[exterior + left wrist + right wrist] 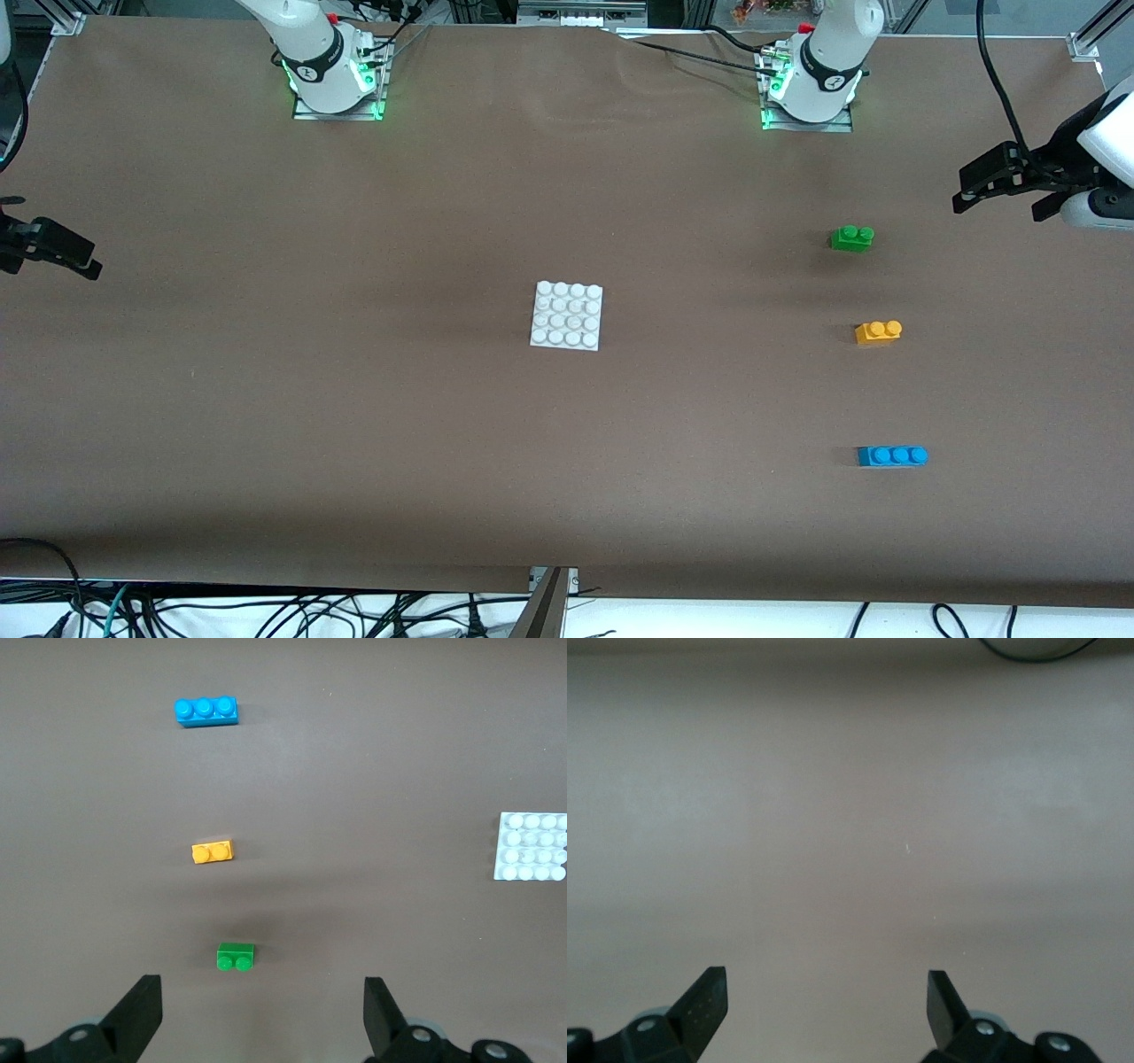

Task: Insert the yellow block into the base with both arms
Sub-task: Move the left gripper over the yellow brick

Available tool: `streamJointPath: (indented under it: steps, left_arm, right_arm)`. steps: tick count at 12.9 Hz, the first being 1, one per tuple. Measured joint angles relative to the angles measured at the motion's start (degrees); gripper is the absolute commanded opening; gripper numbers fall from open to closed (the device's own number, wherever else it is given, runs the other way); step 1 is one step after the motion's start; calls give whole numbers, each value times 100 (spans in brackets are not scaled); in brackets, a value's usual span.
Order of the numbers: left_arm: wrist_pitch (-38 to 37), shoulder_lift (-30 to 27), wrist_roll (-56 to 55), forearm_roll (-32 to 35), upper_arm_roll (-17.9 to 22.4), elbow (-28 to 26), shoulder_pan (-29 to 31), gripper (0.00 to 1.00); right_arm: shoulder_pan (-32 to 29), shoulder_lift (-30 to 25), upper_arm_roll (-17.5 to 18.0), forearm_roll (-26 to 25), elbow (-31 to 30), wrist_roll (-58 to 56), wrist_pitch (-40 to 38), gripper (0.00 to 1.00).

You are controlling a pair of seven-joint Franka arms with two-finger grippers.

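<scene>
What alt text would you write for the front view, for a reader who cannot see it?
On a brown table, a flat square white studded plastic base lies in the middle; toward the left arm's end lie a green two-stud brick, a small orange-yellow two-stud plastic block and, nearest the camera, a blue three-stud brick. The open left end effector and right end effector wait at the table's ends.

A green two-stud brick [852, 237] sits at the front view's upper right; a blue three-stud brick [892, 455] lies lower right. Cables [266, 611], seemingly loose, crowd the bottom edge.
</scene>
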Motion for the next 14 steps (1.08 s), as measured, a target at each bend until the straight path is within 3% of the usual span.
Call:
streamJointPath:
  steps: [2,14]
  left_arm:
    - [0,0,0,0,0,0,0,100]
    - [-7,29,0,0,10,-2,2,100]
  right_arm:
    - [-1,-90,6,-2,-219,0,-11,100]
    - [69,-95,102,-7,-217,-1,-9,100]
